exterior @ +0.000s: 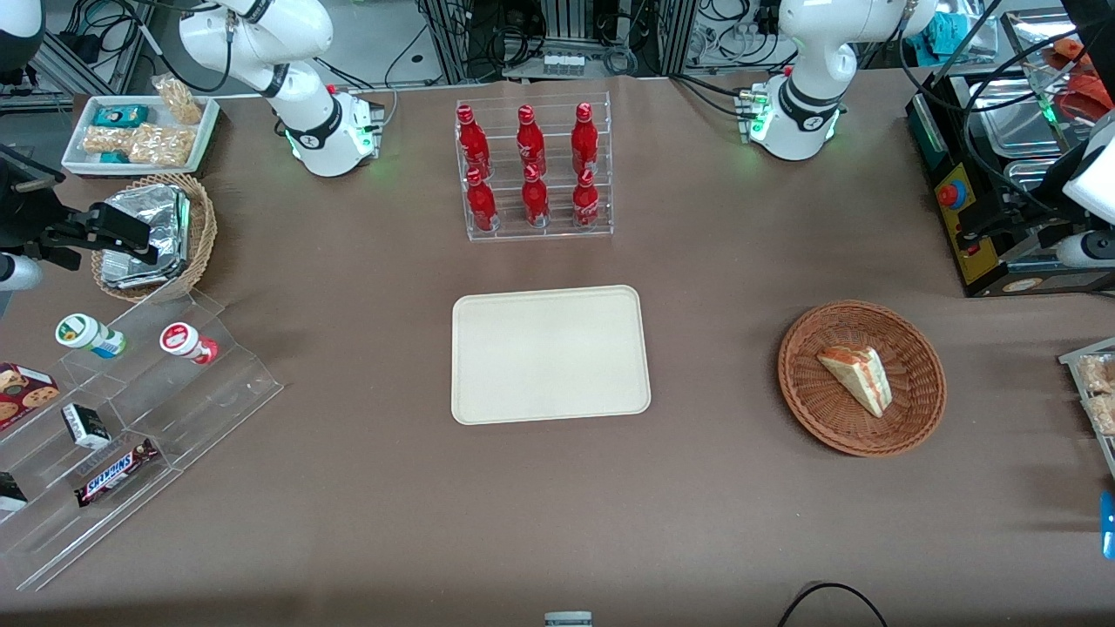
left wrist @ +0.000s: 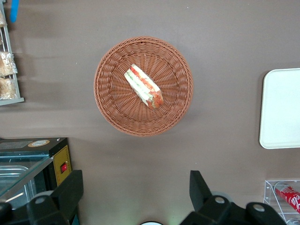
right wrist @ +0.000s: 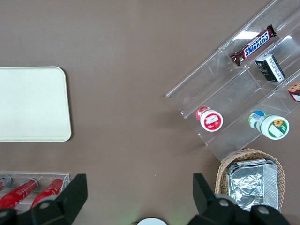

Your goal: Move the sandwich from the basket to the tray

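The sandwich (exterior: 858,379), a pale wedge with red and green filling on its edge, lies in the reddish-brown wicker basket (exterior: 797,348). Both show in the left wrist view, the sandwich (left wrist: 144,86) near the middle of the basket (left wrist: 108,108). The cream tray (exterior: 549,353) lies bare at the table's middle, beside the basket, and its edge shows in the left wrist view (left wrist: 281,108). My left gripper (left wrist: 136,192) is open and empty, high above bare table, farther from the front camera than the basket. In the front view the gripper (exterior: 1002,228) is at the working arm's end.
A clear rack of red bottles (exterior: 533,170) stands farther from the front camera than the tray. A black control box (exterior: 958,209) with a red button and a snack tray (exterior: 1093,392) flank the basket at the working arm's end. A stepped acrylic shelf (exterior: 113,418) stands at the parked arm's end.
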